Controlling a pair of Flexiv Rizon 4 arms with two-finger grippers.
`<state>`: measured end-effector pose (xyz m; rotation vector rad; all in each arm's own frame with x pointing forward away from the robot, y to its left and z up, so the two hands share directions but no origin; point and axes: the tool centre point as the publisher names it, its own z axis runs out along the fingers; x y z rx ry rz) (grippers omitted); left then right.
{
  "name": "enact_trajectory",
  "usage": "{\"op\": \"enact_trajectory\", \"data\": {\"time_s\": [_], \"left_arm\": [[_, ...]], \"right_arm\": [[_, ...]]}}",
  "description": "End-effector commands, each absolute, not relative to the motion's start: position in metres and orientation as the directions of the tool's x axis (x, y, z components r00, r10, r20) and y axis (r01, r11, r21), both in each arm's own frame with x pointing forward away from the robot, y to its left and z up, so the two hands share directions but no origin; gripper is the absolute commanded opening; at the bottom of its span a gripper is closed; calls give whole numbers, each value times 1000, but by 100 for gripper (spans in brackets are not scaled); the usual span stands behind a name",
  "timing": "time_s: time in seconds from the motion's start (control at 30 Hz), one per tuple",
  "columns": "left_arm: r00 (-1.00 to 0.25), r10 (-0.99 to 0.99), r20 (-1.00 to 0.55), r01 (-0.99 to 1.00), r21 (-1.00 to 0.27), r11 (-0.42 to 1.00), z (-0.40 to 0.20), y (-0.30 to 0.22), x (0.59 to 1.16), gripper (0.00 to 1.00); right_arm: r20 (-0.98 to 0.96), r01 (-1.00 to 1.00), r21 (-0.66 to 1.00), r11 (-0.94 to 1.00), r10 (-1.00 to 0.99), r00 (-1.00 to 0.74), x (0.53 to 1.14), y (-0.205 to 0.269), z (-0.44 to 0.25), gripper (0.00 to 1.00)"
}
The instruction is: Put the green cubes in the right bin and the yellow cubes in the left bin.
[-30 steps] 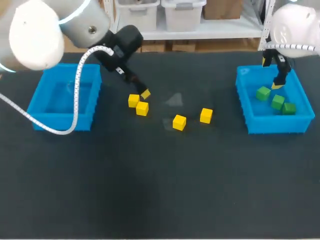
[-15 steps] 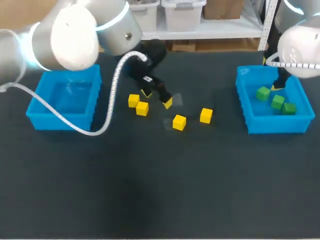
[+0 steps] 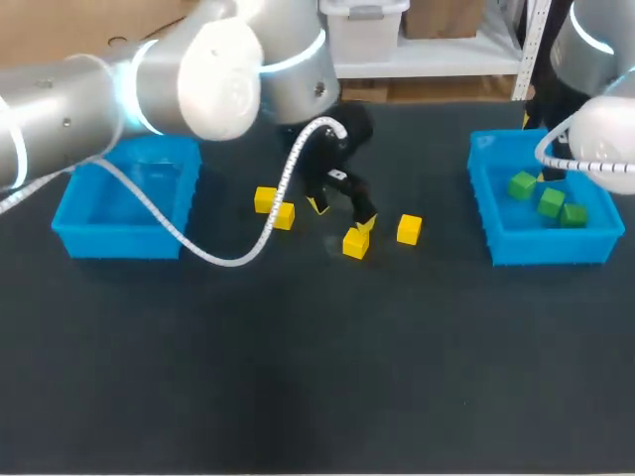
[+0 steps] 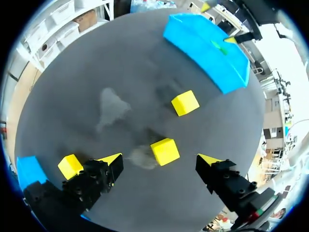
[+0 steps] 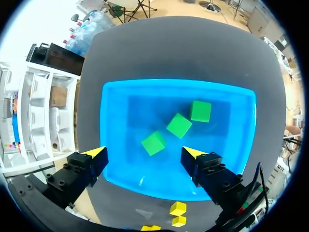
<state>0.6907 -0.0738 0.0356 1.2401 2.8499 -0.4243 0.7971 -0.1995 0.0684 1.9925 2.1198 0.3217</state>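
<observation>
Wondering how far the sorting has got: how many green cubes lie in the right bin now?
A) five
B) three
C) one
B: the right wrist view shows three green cubes lying inside the right bin.

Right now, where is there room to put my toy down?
The near half of the table, in front of the left bin and right bin, is bare. It is crowded in the middle: four yellow cubes, with the left gripper over one.

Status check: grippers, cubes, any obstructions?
Left gripper open over a yellow cube, not gripping. Right gripper open above right bin, three green cubes inside. Four yellow cubes on table, nothing blocking.
</observation>
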Motion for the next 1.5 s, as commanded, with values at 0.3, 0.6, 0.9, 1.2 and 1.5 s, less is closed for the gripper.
{"op": "enact_trajectory", "data": {"time_s": [0.3, 0.6, 0.9, 1.2, 1.5], "left_arm": [[-661, 746, 79, 724, -197, 661, 13, -90, 689, 100], [-692, 714, 105, 700, -146, 699, -5, -94, 691, 100], [-708, 697, 112, 691, -91, 717, -12, -93, 693, 0], [-683, 720, 125, 712, -105, 694, -13, -80, 689, 0], [-714, 688, -130, 696, -29, 717, 54, -49, 718, 0]], "right_arm": [[-10, 904, 423, 56, 998, -58, 791, -200, 68, 100], [-10, 904, 423, 56, 998, -58, 791, -200, 68, 100], [-10, 904, 423, 56, 998, -58, 791, -200, 68, 100], [-10, 904, 423, 56, 998, -58, 791, -200, 68, 100], [-10, 904, 423, 56, 998, -58, 791, -200, 68, 100]]}}
